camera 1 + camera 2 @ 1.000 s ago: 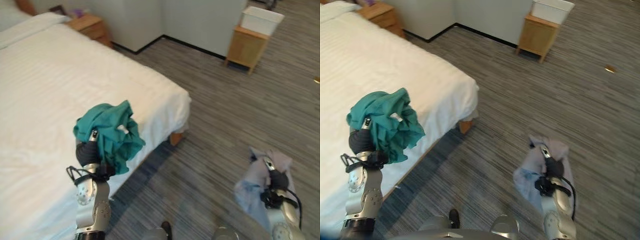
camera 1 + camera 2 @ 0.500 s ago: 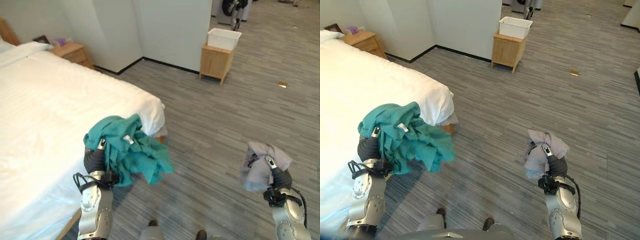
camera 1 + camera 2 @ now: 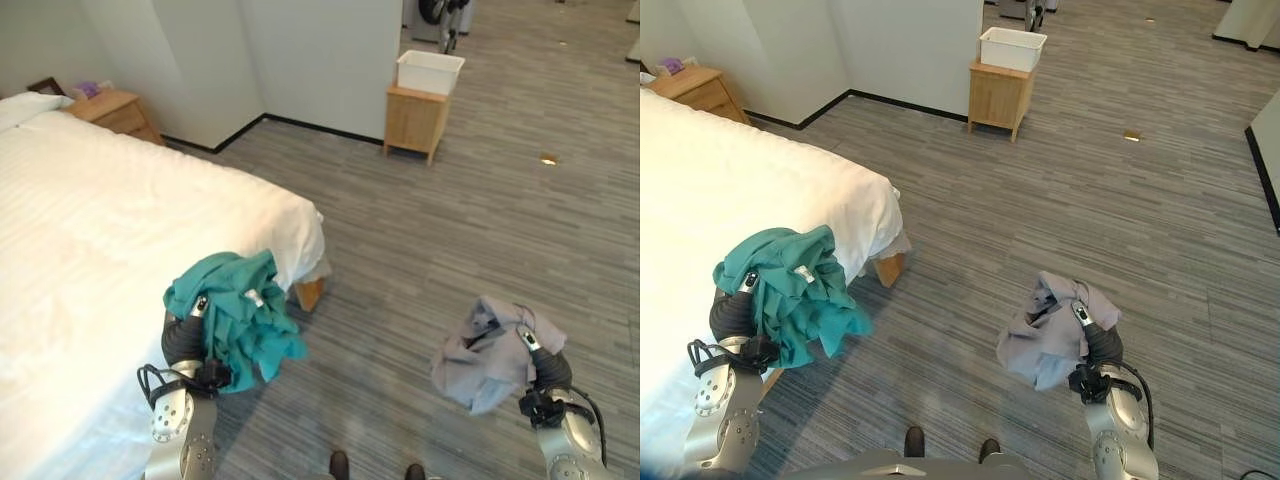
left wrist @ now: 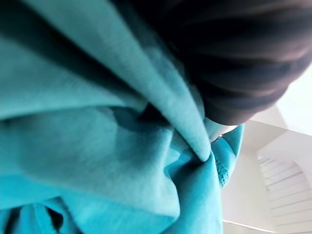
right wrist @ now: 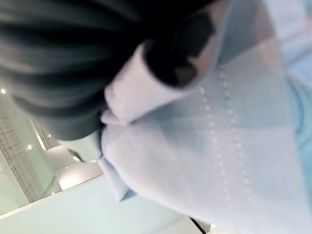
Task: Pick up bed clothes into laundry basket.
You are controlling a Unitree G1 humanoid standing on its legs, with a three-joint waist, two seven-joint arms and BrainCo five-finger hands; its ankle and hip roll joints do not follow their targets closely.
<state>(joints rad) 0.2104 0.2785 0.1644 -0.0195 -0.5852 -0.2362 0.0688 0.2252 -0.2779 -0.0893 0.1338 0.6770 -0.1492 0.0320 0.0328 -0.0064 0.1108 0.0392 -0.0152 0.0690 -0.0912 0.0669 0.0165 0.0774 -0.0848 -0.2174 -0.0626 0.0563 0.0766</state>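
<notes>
Left hand lower left of frame, raised beside bed; teal shirt bunched over it, fingertips visible, gripped. Right hand lower right, grey shirt hanging from it, fingertips visible, gripped. Both lifted clear of floor, likely for carrying. White basket on wooden stand, upper centre, well apart.

Bright, even light is filling the room, and the white bed at the left of the frame is glaring almost to blank. Soft shadow is lying on the floor under the bed's near corner. Both wrist views are showing cloth pressed close, blurring out of focus.
</notes>
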